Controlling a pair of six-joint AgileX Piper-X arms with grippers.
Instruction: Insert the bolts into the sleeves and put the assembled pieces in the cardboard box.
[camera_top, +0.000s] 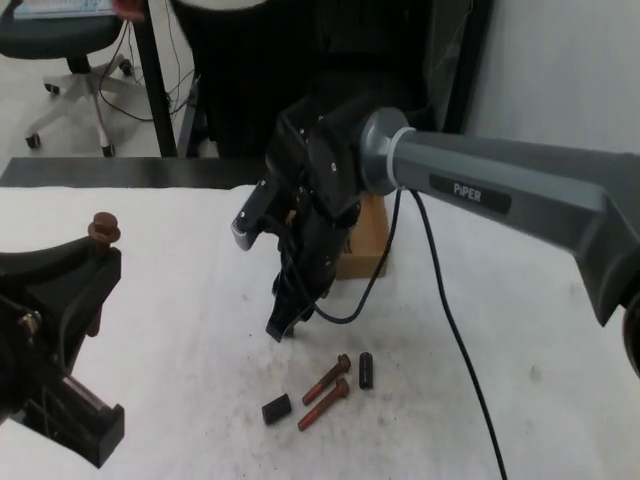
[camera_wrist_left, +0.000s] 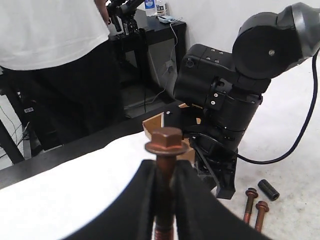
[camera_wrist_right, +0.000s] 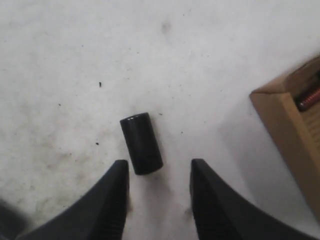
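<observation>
With the left tool (camera_wrist_left: 164, 172) clamped on an upright bolt (camera_wrist_left: 166, 142) near the worktop's (camera_top: 180, 300) left edge, the right tool (camera_wrist_right: 159, 172) hangs wide open over a lying sleeve (camera_wrist_right: 141, 143) mid-worktop, which sits nearer one finger, so an off-centre closing could roll it away.

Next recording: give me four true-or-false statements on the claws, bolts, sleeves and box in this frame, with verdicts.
1. The left claw grips a bolt, head up. True.
2. The right claw is shut on a sleeve. False: it is open and the sleeve lies free on the bench.
3. Two more bolts lie loose on the bench. True.
4. The cardboard box is empty. False: a threaded piece shows inside.
</observation>
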